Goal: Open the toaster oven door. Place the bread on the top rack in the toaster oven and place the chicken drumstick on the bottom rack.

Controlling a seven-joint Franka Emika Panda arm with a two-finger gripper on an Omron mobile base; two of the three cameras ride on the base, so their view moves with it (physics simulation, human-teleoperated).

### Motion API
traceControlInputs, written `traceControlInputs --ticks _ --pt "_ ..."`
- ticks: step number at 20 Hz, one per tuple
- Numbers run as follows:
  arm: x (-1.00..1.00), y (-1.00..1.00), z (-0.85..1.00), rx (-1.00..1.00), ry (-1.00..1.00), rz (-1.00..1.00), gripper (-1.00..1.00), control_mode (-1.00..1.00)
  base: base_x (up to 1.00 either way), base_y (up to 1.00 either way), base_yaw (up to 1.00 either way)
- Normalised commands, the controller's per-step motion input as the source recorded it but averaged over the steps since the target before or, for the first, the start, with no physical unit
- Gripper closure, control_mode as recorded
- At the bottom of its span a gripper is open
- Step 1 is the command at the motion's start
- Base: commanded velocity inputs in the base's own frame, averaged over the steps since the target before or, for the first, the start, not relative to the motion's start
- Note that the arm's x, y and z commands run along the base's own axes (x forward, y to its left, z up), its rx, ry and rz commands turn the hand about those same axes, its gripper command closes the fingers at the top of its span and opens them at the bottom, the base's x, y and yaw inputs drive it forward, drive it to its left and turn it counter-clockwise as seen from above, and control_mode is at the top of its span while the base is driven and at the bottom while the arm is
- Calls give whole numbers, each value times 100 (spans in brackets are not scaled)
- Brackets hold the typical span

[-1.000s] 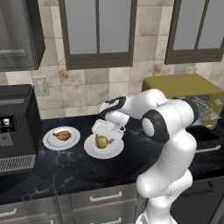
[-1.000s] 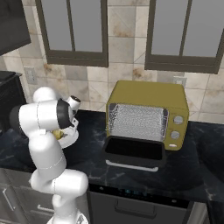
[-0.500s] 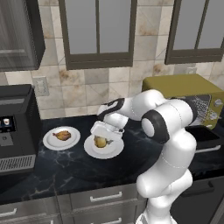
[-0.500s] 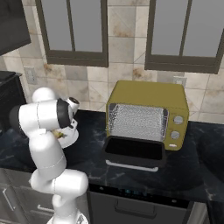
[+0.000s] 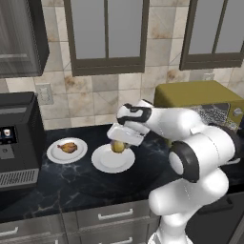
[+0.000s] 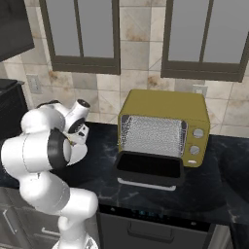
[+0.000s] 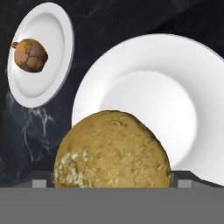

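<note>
The bread (image 5: 118, 147), a round tan roll, is held just above a white plate (image 5: 110, 164) on the dark counter. My gripper (image 5: 119, 142) is down over it and closed on it, one finger on each side of the roll. In the hand view the bread (image 7: 111, 151) bulks large between the fingertips (image 7: 183, 183), above its plate (image 7: 148, 92). The chicken drumstick (image 5: 68, 147) (image 7: 29, 54) lies on a second plate (image 5: 66, 153) to the left. The toaster oven (image 6: 163, 104) stands with its door (image 6: 150, 168) folded down. In its grey interior (image 6: 151, 136) I cannot tell the top rack from the bottom rack.
A black coffee machine (image 5: 16, 138) stands at the counter's left end, beside the drumstick's plate. My arm (image 5: 190, 143) stretches from the right across the front of the toaster oven (image 5: 195, 95). Wall cabinets hang above the tiled backsplash.
My gripper has closed on the bread and lifted it a little off its plate. The plates, the drumstick and the oven have not moved.
</note>
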Motion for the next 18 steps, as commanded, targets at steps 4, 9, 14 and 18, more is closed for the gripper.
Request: traceControlInputs --ticks 4,9,14,18 --pt "-21 -35 99 -3 8 -12 100 -100 0 0 0" --pt "-30 -64 84 -5 24 -13 100 -100 0 0 0" --pt "-35 -87 67 -9 17 -3 100 -100 0 0 0" --pt "-40 -99 40 -17 0 0 100 -100 0 0 0"
